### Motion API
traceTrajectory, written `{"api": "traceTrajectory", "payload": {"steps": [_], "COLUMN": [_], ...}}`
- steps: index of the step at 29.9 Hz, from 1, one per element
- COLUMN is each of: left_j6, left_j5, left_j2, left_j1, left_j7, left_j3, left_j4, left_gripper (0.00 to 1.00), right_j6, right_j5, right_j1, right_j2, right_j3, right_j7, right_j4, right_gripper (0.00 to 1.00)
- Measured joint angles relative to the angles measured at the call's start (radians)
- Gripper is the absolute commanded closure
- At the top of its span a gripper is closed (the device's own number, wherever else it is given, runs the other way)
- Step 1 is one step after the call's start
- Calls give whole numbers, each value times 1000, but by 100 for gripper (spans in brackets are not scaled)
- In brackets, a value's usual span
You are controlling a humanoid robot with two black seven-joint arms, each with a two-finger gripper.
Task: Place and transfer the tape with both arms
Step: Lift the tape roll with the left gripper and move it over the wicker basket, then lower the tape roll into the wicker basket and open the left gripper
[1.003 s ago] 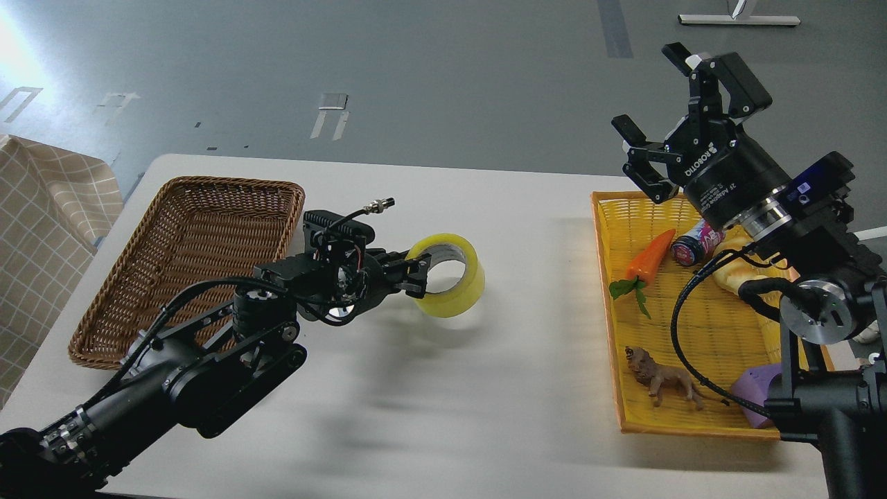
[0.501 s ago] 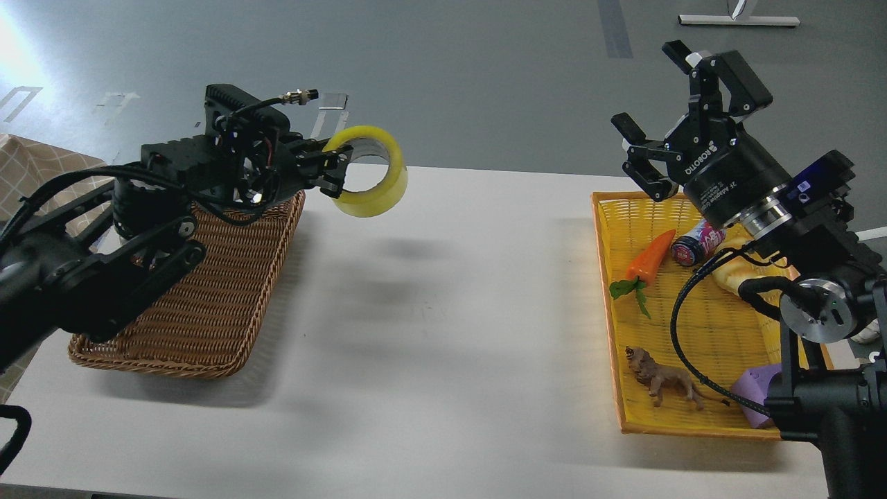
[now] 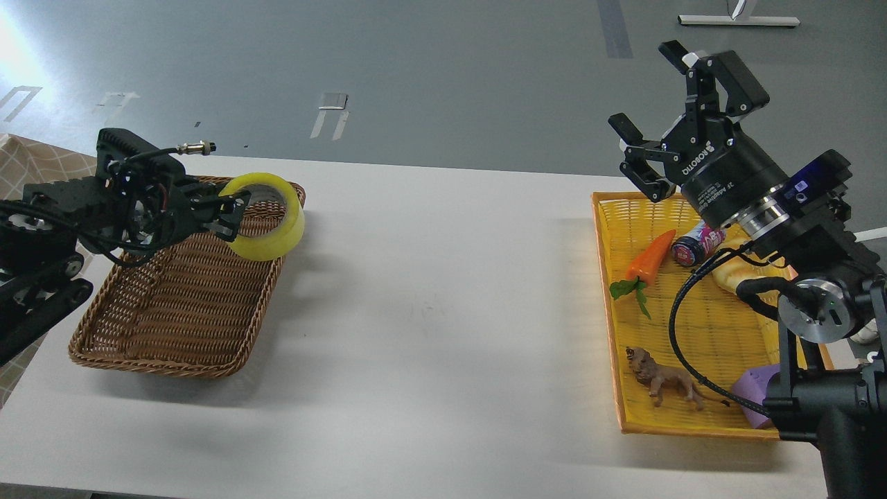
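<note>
The yellow tape roll (image 3: 270, 232) hangs in the air over the right rim of the brown wicker basket (image 3: 173, 326) at the left. My left gripper (image 3: 232, 211) is shut on the roll's wall, one finger inside the core and one outside. My right gripper (image 3: 655, 111) is open and empty, raised above the far end of the yellow tray (image 3: 693, 428) at the right.
The yellow tray holds a toy carrot (image 3: 648, 260), a small can (image 3: 693, 248), a toy lion (image 3: 662, 382), a yellow-beige bread toy (image 3: 731, 276) and a purple object (image 3: 752, 391). A checkered cloth (image 3: 34, 163) lies at the far left. The white table (image 3: 443, 312) stretches between basket and tray.
My left gripper carried the tape from the table's middle up and left, then lower over the wicker basket's right rim. The right arm has barely moved.
</note>
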Motion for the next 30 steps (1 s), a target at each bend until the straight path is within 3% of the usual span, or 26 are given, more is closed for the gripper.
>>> {"api": "traceTrajectory", "payload": {"steps": [18,30], "left_j6": [119,154], "left_j5": [-9,-11], "left_j2": [16,9], "left_j1": [75,130], "left_j7": [-93,-103], "left_j3": [2,2], "left_j4": [203,251], "left_gripper": [78,76], "right_j6": [0,0], "right_j5": [-2,-3], "right_j1": [-9,-14], "right_j2": [0,0], "right_j3": [-9,-12], "right_j7": [-1,-2], "right_j4": [-1,1], "right_gripper": [0,0]}}
